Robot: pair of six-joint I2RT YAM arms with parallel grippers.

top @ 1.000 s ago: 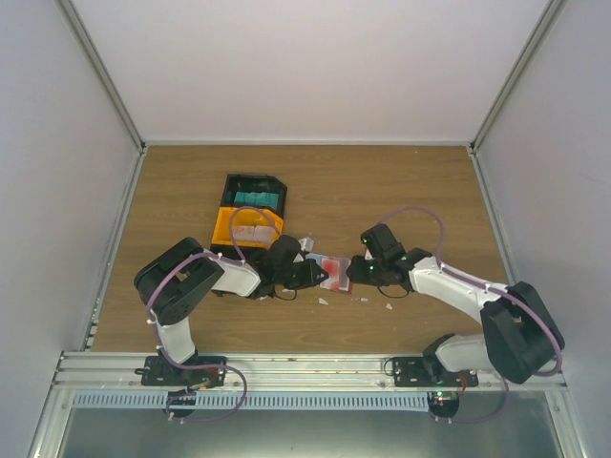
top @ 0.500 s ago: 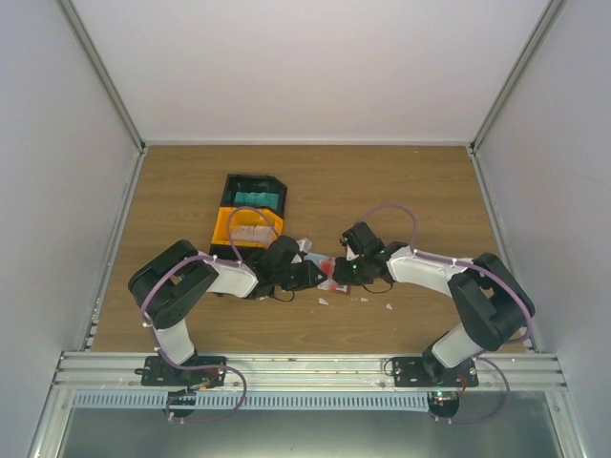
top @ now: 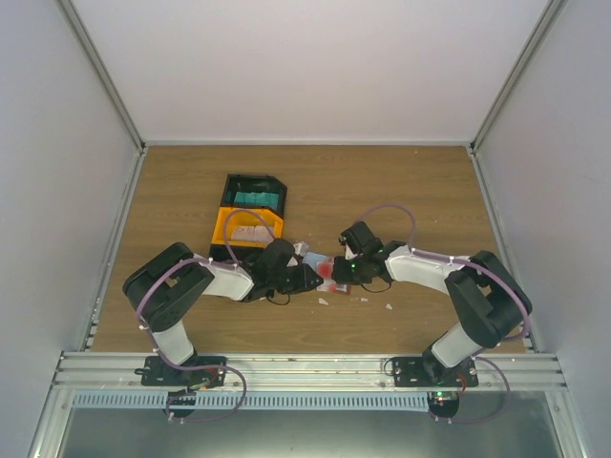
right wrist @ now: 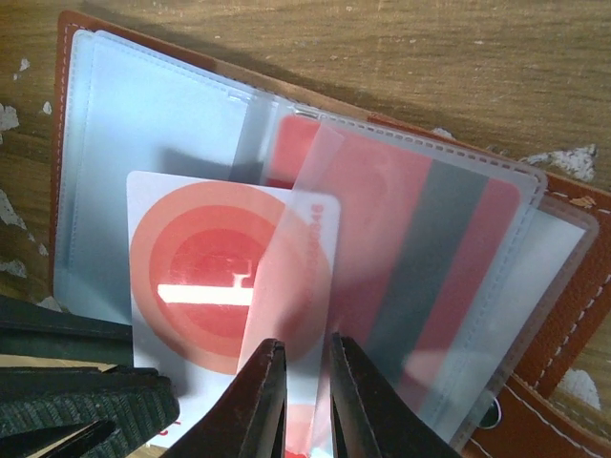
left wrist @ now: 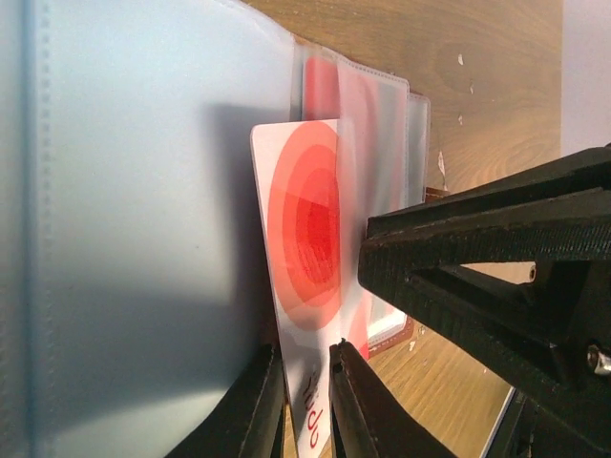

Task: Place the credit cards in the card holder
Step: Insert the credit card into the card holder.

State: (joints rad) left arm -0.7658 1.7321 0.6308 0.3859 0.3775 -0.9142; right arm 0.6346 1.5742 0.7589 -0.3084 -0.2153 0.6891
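A red-and-white credit card [left wrist: 304,219] stands on edge in my left gripper [left wrist: 306,349], which is shut on its lower end. The card's far end lies against the open card holder [right wrist: 573,315], a brown leather wallet with clear plastic sleeves. My right gripper [right wrist: 305,342] is shut on a clear sleeve flap [right wrist: 286,277] that overlaps the card [right wrist: 205,286]. Another red card with a dark stripe [right wrist: 430,258] sits inside a sleeve. In the top view both grippers, left [top: 310,273] and right [top: 337,270], meet over the holder [top: 326,269].
Behind the left arm are a yellow bin [top: 221,229] with pale cards and a black bin [top: 229,181] with teal cards. White scraps [top: 389,306] dot the wooden table [top: 401,181]. White walls enclose three sides.
My right gripper has moved left onto the card holder and closed on the sleeve flap. The left gripper holds the card in almost the same spot.
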